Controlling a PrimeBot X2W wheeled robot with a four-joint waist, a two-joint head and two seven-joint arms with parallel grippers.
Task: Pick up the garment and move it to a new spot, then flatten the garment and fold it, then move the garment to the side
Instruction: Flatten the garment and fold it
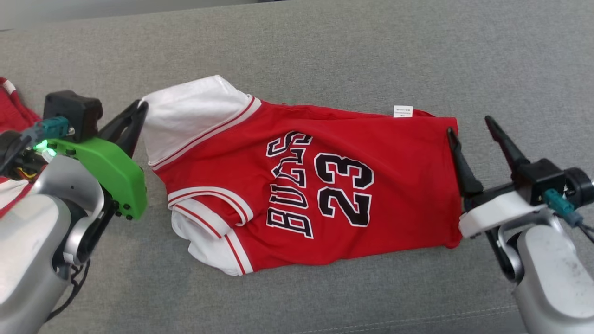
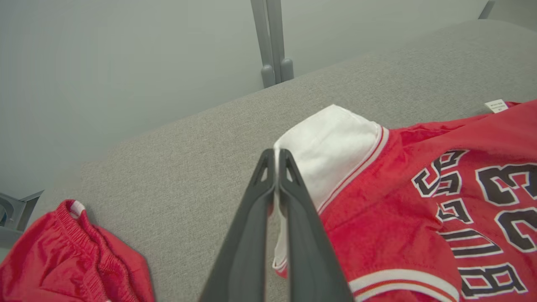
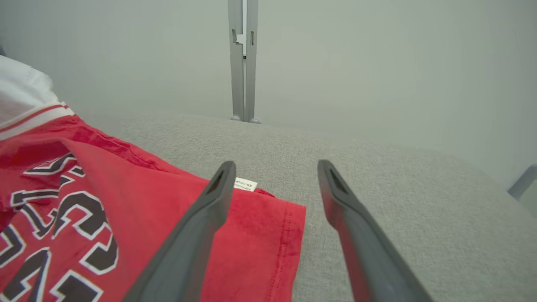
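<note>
The garment (image 1: 301,185) is a red jersey with white sleeves and black "BULLS 23" lettering, spread across the grey cushion, sleeves to the left and hem to the right. My left gripper (image 1: 141,107) is shut on the edge of the far white sleeve (image 2: 331,147); in the left wrist view the white fabric edge runs between the closed fingers (image 2: 260,201). My right gripper (image 1: 468,125) is open at the jersey's hem (image 3: 289,235), its left finger over the red cloth and its right finger over bare cushion. A small white label (image 3: 245,184) sits at the hem's far corner.
Another red garment (image 2: 71,256) lies bunched at the cushion's left end. The grey cushion (image 1: 325,60) stretches wide behind and in front of the jersey. A grey metal post (image 3: 242,63) stands against the pale wall behind the far edge.
</note>
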